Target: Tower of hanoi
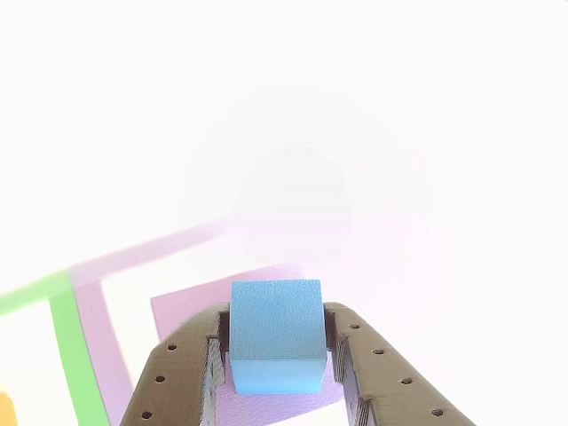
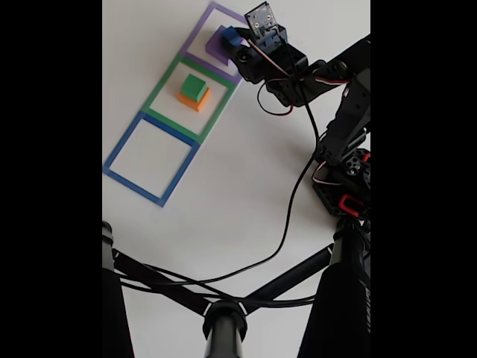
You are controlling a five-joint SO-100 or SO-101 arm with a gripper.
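My gripper [image 1: 278, 327] is shut on the small blue cube [image 1: 275, 306], one brown finger on each side. The cube is over the pale-purple slab [image 1: 182, 311]; whether it rests on the slab I cannot tell. In the fixed view the gripper [image 2: 235, 43] and blue cube [image 2: 229, 36] are over the purple slab [image 2: 215, 47] inside the purple square outline [image 2: 198, 34]. The green cube [image 2: 194, 87] sits on top of the orange cube [image 2: 197, 102] inside the green outline [image 2: 159, 88].
The blue square outline [image 2: 121, 143] has nothing in it. The arm's base [image 2: 344, 186] stands at the right, with a black cable [image 2: 291, 216] trailing across the white table. A black stand [image 2: 223, 321] crosses the foreground.
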